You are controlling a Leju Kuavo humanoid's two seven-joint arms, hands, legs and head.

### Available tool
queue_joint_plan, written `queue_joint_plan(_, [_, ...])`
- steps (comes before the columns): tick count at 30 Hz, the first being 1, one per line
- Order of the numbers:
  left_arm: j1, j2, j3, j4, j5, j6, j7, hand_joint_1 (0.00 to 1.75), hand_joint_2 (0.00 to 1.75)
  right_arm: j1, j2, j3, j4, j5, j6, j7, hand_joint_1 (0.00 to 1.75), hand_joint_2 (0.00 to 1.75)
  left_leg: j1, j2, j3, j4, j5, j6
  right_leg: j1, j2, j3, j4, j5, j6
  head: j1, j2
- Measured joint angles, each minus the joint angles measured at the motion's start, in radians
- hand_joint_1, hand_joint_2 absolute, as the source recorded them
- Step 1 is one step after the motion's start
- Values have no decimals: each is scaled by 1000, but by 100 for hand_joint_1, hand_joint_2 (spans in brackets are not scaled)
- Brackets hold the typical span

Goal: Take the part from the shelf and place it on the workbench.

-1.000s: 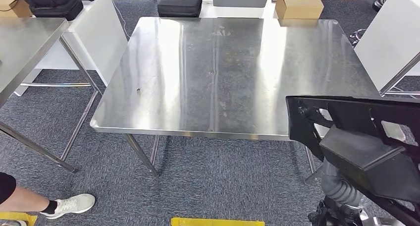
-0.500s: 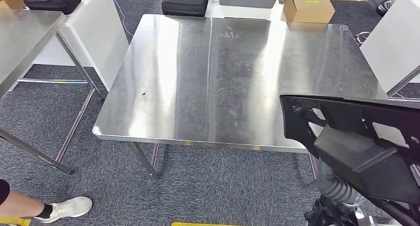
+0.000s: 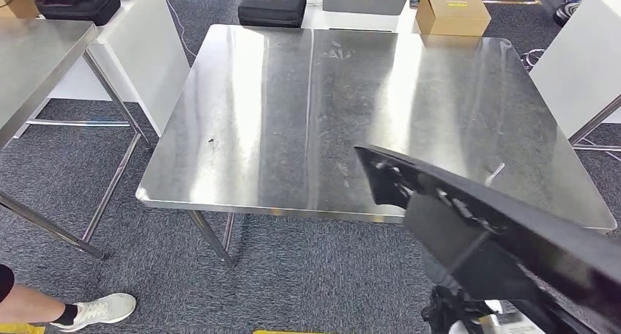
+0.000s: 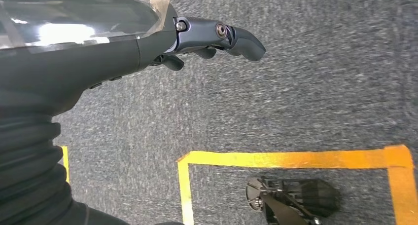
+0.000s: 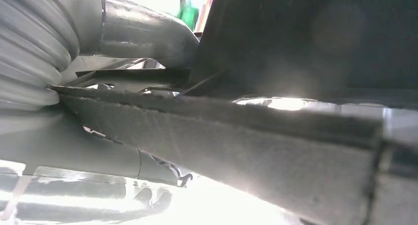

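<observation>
A large black moulded part point(image 3: 498, 239) with cut-outs hangs tilted at the lower right of the head view. Its left end reaches over the front right edge of the steel workbench point(image 3: 293, 114). My right hand point(image 5: 138, 32) sits close under the part point(image 5: 305, 42) and carries it; the part hides the fingers. In the left wrist view my left hand point(image 4: 207, 35) hangs over grey carpet, its dark fingers loosely curved and holding nothing.
A second steel table point(image 3: 36, 63) stands at the left, with white panels point(image 3: 150, 48) point(image 3: 578, 56) on both sides of the workbench. Behind the bench lie a black case point(image 3: 272, 6) and a cardboard box point(image 3: 454, 10). A person's white shoe point(image 3: 102, 307) is at the lower left.
The black part has swung left and tilted, so its end now reaches over the bench's front edge. The view shifted slightly earlier on.
</observation>
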Motion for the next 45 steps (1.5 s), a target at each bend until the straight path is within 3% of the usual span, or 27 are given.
queue_joint_plan(6, [-21, -4, -12, 0, 2, 26, 0, 0, 175, -201, 3, 211, 152, 30, 66, 24, 175, 175, 2, 0, 4, -1, 1, -1, 0, 0, 3, 0, 0, 0, 4, 0])
queue_joint_plan(13, [-43, -7, -25, 0, -11, 9, 2, 0, 175, -367, 20, 385, 285, 114, 124, 25, 175, 175, 2, -1, 4, -2, 1, -1, 1, -1, 3, 1, 0, 0, 3, 0])
queue_joint_plan(20, [-61, -10, -43, 0, -14, -9, 15, 0, 175, -546, 77, 534, 478, 229, 142, 113, 175, 175, 3, -1, 5, -2, 1, -1, 1, -1, 4, 1, 0, 0, 8, 0])
queue_joint_plan(27, [-62, -12, -44, 0, -12, -10, 19, 0, 175, -608, 106, 574, 578, 228, 141, 136, 175, 175, 3, -1, 5, -2, 1, -1, 1, -1, 4, 0, 0, 0, 8, 0])
queue_joint_plan(36, [-62, -14, -62, 0, -11, 7, 58, 0, 175, -746, 211, 514, 860, 4, 173, 331, 175, 175, 3, -1, 5, -2, 1, -1, 1, -1, 4, 1, 0, 0, 8, 0])
queue_joint_plan(45, [-66, -16, -85, 0, -2, 23, 64, 0, 175, -925, 299, 453, 1130, 138, 8, 472, 175, 175, 3, 0, 3, -2, 2, -1, 1, -1, 10, 1, 0, 0, 7, 0])
